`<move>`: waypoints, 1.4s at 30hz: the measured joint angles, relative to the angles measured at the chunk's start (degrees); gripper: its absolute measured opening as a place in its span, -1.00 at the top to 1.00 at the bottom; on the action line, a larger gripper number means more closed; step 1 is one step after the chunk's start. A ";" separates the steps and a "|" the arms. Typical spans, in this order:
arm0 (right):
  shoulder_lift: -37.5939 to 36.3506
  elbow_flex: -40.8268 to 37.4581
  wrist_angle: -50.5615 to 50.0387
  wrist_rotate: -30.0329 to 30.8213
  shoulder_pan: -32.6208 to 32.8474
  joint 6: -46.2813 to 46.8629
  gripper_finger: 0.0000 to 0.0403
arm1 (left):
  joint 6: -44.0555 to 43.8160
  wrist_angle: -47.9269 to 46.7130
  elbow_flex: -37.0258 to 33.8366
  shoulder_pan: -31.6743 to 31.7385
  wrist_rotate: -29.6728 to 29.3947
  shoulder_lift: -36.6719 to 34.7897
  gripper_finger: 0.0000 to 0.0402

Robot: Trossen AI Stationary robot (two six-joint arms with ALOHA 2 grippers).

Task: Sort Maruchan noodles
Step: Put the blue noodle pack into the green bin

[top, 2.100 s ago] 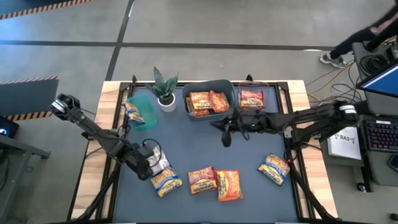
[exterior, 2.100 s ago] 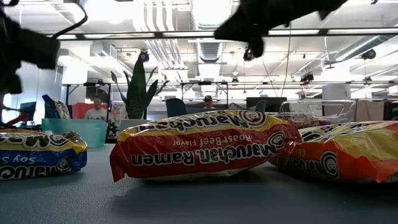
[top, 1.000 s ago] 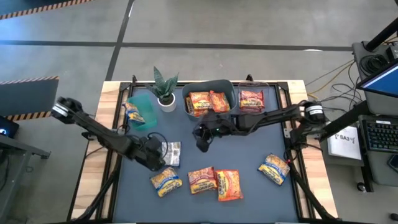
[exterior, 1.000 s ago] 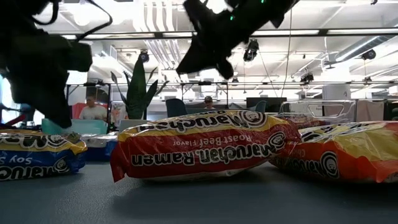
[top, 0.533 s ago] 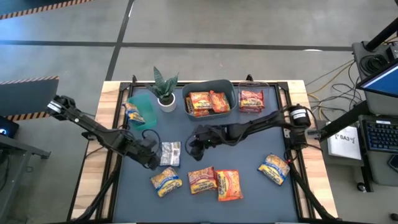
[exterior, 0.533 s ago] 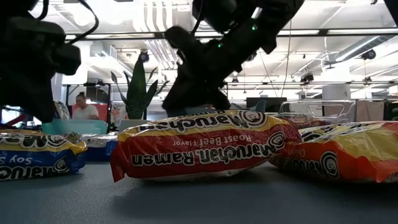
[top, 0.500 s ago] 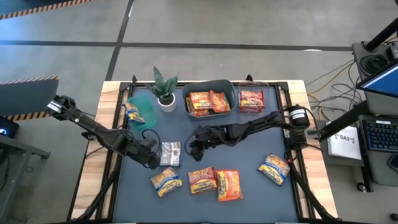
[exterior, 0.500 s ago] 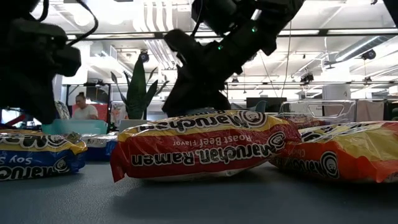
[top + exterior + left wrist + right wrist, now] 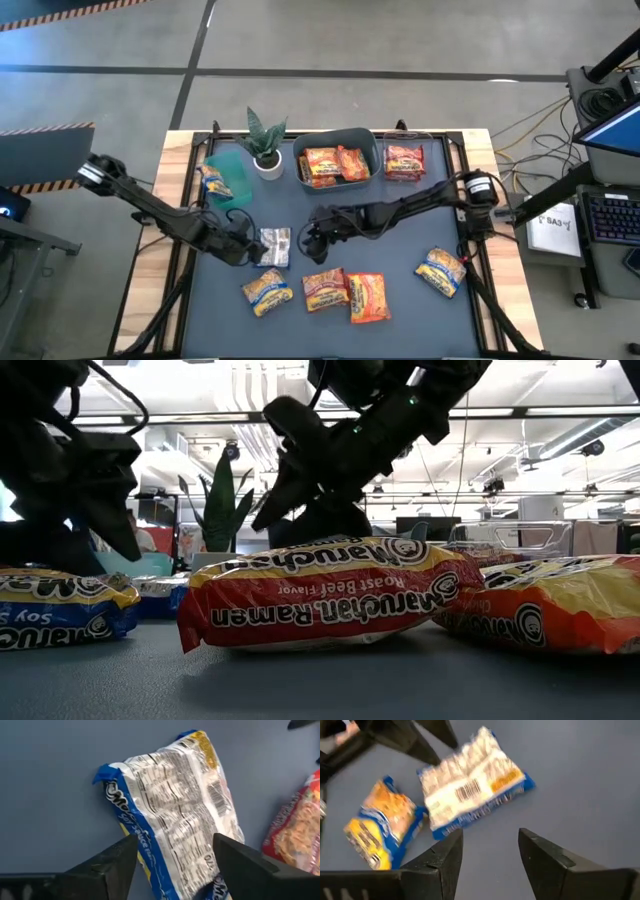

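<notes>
A silver-blue Maruchan noodle packet lies flat on the dark mat, its printed back up. My left gripper stands open at its left end; in the left wrist view the fingers stand on either side of the packet. My right gripper hovers open just right of it, and its wrist view looks down on the packet. More packets lie nearer the front: blue-yellow, red, orange and another blue-yellow.
At the far edge stand a teal bin with a blue packet, a potted plant, a grey bin with orange packets and a clear bin with a red packet. Bare mat lies between the bins and the loose packets.
My left gripper has set the silver-blue packet down on the mat, opened and let go; the packet lies still. My right gripper has come down and toward the table's left and near side, up to that packet, and has opened.
</notes>
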 joint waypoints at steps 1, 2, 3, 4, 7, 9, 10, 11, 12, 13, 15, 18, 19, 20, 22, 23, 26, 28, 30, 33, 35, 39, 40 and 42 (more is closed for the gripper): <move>0.09 -0.02 -0.40 0.07 0.15 0.00 0.12 | -0.30 0.06 0.00 0.00 -0.54 0.58 -0.22; 0.27 -0.04 -0.15 0.20 0.36 0.01 0.15 | -0.67 -0.03 0.00 0.00 -0.99 1.04 -0.22; 0.78 -0.04 0.96 0.45 0.49 -0.01 0.19 | -1.06 -0.03 0.00 0.00 -1.18 1.49 -0.22; 1.08 0.00 1.88 0.56 0.49 -0.03 0.24 | -1.29 0.26 0.01 0.00 -1.22 2.10 -0.23; 2.26 0.15 4.34 0.56 0.51 -0.11 0.42 | -1.53 1.06 0.02 0.00 -1.20 3.97 -0.23; 3.12 0.46 6.20 0.60 0.47 -0.62 0.55 | -1.55 2.41 0.02 0.00 -1.20 5.21 -0.23; 3.95 0.75 6.78 0.65 0.47 -0.93 0.61 | -1.53 3.11 0.02 0.00 -1.26 5.82 -0.23; 4.96 1.72 7.92 0.63 0.44 -1.23 0.67 | -1.49 3.32 0.02 -0.02 -1.47 6.17 -0.23; 6.00 2.52 8.49 0.63 0.42 -1.68 0.73 | -1.44 3.57 0.02 -0.02 -1.62 6.48 -0.23; 6.90 3.41 8.27 0.64 0.42 -2.50 0.78 | -1.34 4.32 0.02 -0.01 -1.75 6.95 -0.23; 9.27 6.34 8.54 0.62 0.45 -4.55 0.86 | -0.94 4.58 0.01 -0.02 -1.99 7.23 -0.23; 12.54 10.03 8.10 0.60 0.45 -7.33 0.94 | -0.38 5.58 0.02 -0.06 -2.36 7.55 -0.23; 13.61 11.37 8.04 0.57 0.45 -8.06 0.95 | -0.07 5.35 0.00 -0.15 -2.49 7.41 -0.23; 14.38 12.39 6.92 0.49 0.45 -8.54 0.95 | 0.20 5.97 0.00 -0.15 -2.70 7.40 -0.23; 15.92 14.81 4.44 0.57 0.45 -8.98 0.96 | 0.57 6.43 0.02 -0.21 -3.25 7.47 -0.23; 16.62 15.80 3.97 0.59 0.45 -9.06 0.96 | 0.67 6.11 -0.01 -0.22 -3.35 7.35 -0.23; 17.53 17.11 0.70 0.69 0.45 -9.04 0.96 | 0.88 6.40 -0.03 -0.31 -4.08 7.46 -0.23; 17.88 17.20 0.44 1.04 0.45 -8.73 0.96 | 0.86 6.39 -0.17 -0.33 -4.31 7.59 -0.23; 17.73 17.20 -0.56 1.62 0.47 -8.62 0.96 | 0.85 6.36 -0.18 -0.33 -4.37 7.73 -0.22; 17.58 17.14 -1.89 2.38 0.48 -8.62 0.96 | 0.64 6.46 -0.20 -0.33 -4.59 8.21 -0.20; 17.58 17.14 -2.34 2.40 0.49 -8.62 0.96 | 0.64 6.55 -0.22 -0.33 -4.64 8.25 -0.18; 17.67 17.08 -3.48 2.58 0.51 -8.60 0.96 | 0.61 7.25 -0.21 -0.33 -5.37 8.73 -0.16; 17.69 17.04 -3.49 2.60 0.51 -8.60 0.96 | 0.61 7.49 -0.17 -0.33 -5.70 9.01 -0.16; 17.73 16.94 -3.53 2.60 0.51 -8.60 0.96 | 0.61 7.79 -0.17 -0.33 -5.94 9.26 -0.16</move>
